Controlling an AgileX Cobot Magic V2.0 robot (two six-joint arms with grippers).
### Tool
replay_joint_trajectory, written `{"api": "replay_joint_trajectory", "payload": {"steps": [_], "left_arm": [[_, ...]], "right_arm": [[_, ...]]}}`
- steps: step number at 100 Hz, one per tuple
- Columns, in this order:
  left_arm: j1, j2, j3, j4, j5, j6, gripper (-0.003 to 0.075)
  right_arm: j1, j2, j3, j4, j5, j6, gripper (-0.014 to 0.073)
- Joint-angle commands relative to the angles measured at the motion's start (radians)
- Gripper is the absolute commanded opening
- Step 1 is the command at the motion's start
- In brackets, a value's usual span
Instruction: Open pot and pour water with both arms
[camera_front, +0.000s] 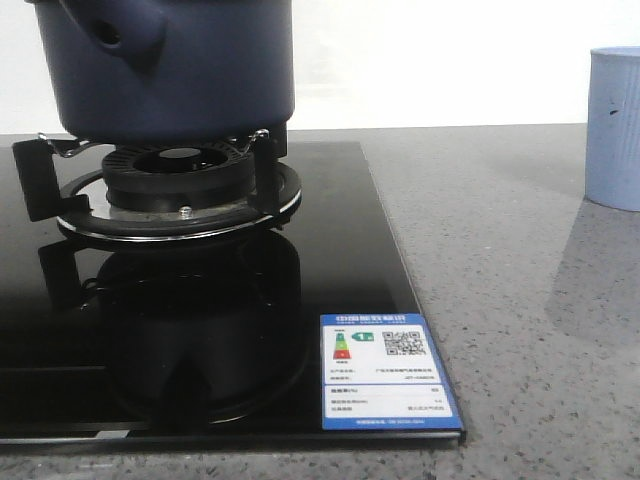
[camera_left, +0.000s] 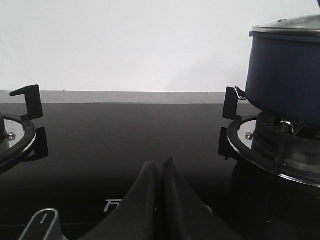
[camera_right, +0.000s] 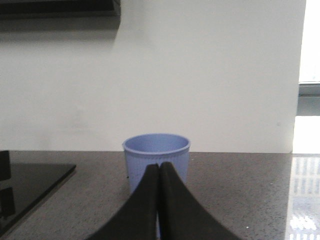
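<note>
Pot (camera_front: 170, 65) on burner (camera_front: 180, 190), lid (camera_left: 292, 25) on. Cup (camera_front: 615, 125) upright on tabletop (camera_front: 520, 260), well apart from pot. Left gripper (camera_left: 160, 167) and right gripper (camera_right: 159, 170) both closed, empty. Fits either pre-opening or lid-replaced stage; water level not visible.

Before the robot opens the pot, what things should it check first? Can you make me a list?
1. Dark blue metal pot sits on the black burner stand: ok.
2. Shiny lid is on the pot, so it must come off first: ok.
3. Light blue ribbed plastic cup stands upright on the grey speckled counter, beside the stove: ok.
4. Left gripper fingers are shut and empty; they need to open before grabbing: not ok.
5. Right gripper fingers are shut and empty, in front of the cup: not ok.
6. Water in the cup: cannot tell.
</note>
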Motion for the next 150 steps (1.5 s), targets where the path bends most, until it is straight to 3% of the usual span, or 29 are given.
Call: {"api": "replay_joint_trajectory", "payload": {"steps": [1,20,27,36,48,66,78,150], "left_arm": [[0.004,-0.025,0.014,-0.003,-0.078,-0.009,-0.0016],[0.004,-0.025,0.014,-0.003,-0.078,-0.009,-0.0016],[0.004,-0.025,0.014,-0.003,-0.078,-0.009,-0.0016],[0.004,-0.025,0.014,-0.003,-0.078,-0.009,-0.0016],[0.004,-0.025,0.014,-0.003,-0.078,-0.009,-0.0016],[0.004,-0.025,0.014,-0.003,-0.078,-0.009,-0.0016],[0.004,-0.025,0.014,-0.003,-0.078,-0.009,-0.0016],[0.004,-0.025,0.014,-0.003,-0.078,-0.009,-0.0016]], "right_arm": [[0.001,0.048,-0.026,0.326,0.012,-0.304,-0.0062],[0.010,0.105,-0.026,0.764,0.058,-0.774,-0.0062],[0.022,0.106,-0.026,0.848,0.082,-0.891,-0.0062],[0.036,0.106,-0.026,0.865,0.144,-0.967,-0.0062],[0.050,0.106,-0.021,0.865,0.240,-0.976,-0.0062],[0.101,0.087,0.049,0.844,0.176,-0.972,-0.0062],[0.120,0.039,0.047,0.844,0.272,-0.964,-0.0062],[0.121,-0.023,0.047,0.839,0.370,-0.964,-0.0062]]}}
